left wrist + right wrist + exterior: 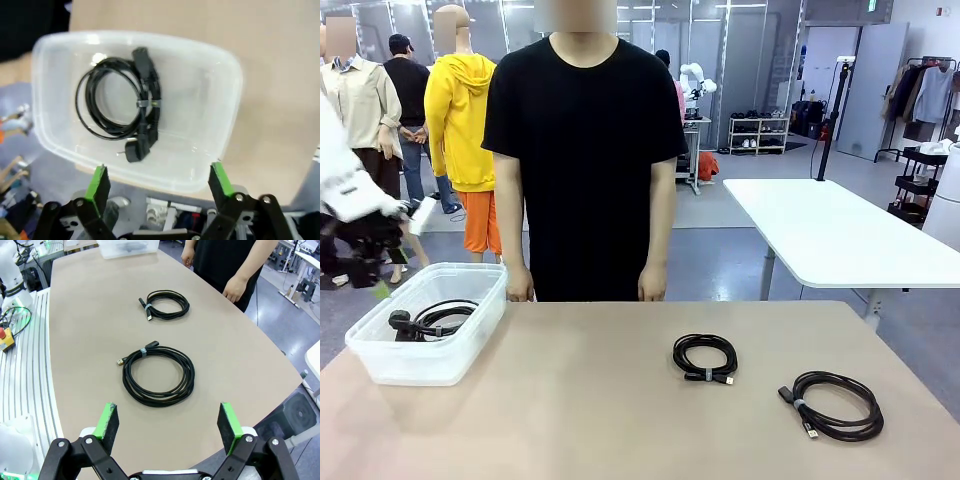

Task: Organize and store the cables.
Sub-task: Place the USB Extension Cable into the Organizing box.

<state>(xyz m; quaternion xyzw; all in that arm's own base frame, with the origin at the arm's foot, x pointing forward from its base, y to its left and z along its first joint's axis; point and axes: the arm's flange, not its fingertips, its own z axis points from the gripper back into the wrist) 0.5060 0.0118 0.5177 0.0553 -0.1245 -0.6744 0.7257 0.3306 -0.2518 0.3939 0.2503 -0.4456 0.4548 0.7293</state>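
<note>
Two coiled black cables lie on the tan table: a smaller one near the middle and a larger one at the right. A third coiled cable rests inside the clear plastic bin at the table's left. My left gripper hangs open above the bin's left rim, holding nothing; its arm shows blurred at the left edge of the front view. My right gripper is open over the table edge, short of the larger cable; the smaller cable lies beyond.
A person in a black shirt stands at the far side, hands resting at the table edge. A white table stands behind at right. The bin shows at the far end in the right wrist view.
</note>
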